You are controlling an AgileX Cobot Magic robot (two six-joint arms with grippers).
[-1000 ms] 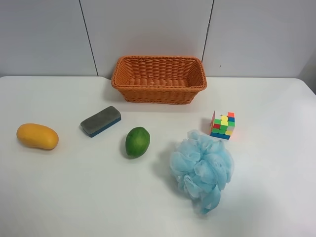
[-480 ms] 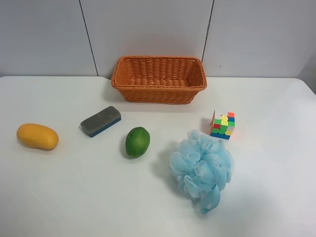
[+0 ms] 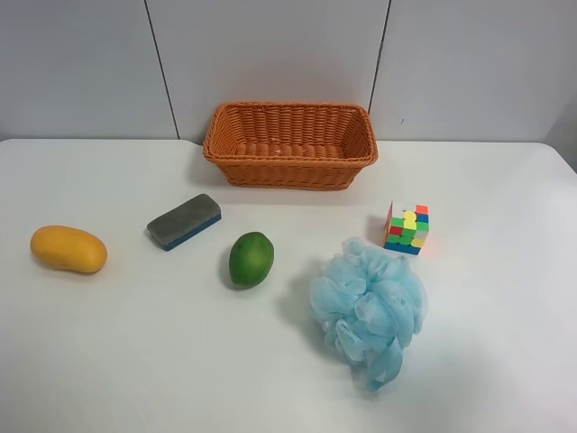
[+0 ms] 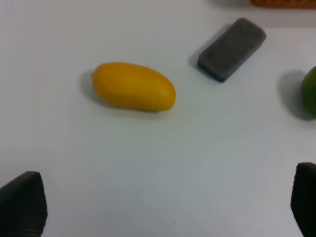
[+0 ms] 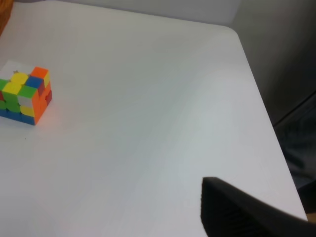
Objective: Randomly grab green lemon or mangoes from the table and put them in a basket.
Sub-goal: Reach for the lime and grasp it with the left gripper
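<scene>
The green lemon [image 3: 251,259] lies on the white table [image 3: 135,361] in front of the orange wicker basket [image 3: 290,144]; its edge also shows in the left wrist view [image 4: 310,92]. The yellow-orange mango [image 3: 68,249] lies at the exterior high view's left, and also in the left wrist view [image 4: 133,93]. My left gripper [image 4: 163,207] is open and empty, its fingertips far apart, short of the mango. Of my right gripper only one dark finger [image 5: 237,212] shows, over bare table. No arm shows in the exterior high view.
A grey eraser block [image 3: 184,221] lies between mango and lemon. A light blue bath pouf [image 3: 368,308] and a colourful puzzle cube [image 3: 407,229] lie at the view's right. The cube also shows in the right wrist view [image 5: 23,95], as does the table's corner edge [image 5: 247,59].
</scene>
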